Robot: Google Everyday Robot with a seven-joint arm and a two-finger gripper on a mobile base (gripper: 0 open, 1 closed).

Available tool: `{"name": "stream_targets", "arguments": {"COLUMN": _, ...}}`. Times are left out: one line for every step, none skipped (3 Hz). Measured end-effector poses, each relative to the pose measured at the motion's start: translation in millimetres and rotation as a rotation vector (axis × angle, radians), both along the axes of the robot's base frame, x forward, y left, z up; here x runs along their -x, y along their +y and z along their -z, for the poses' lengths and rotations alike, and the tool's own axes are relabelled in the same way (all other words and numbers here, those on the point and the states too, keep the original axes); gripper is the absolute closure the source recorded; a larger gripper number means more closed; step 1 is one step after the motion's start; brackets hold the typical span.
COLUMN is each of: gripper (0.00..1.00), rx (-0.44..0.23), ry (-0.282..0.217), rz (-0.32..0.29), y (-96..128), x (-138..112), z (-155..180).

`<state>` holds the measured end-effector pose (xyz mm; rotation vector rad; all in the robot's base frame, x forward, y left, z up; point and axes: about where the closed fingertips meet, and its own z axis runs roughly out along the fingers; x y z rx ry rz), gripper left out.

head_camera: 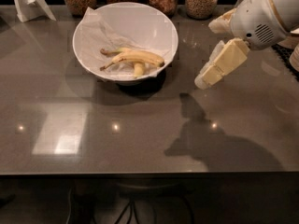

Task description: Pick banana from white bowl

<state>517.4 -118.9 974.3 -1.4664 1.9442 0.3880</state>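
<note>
The tool [205, 80] hangs at right, angled down-left from the white wrist [261, 15].

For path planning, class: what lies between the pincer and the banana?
In the camera view, bare table and the white bowl's rim separate the pincer, right of the bowl, from the banana.
</note>
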Motion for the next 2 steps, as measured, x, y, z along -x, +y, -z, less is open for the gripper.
{"name": "stream_targets", "arguments": {"gripper": 0.0, "rx": 0.0, "ry": 0.0, "rz": 0.0, "y": 0, "x": 0, "z": 0}}
{"name": "stream_targets", "arguments": {"gripper": 0.0, "rx": -0.052, "ry": -0.047, "rz": -0.004, "y": 19, "x": -15, "z": -2}}
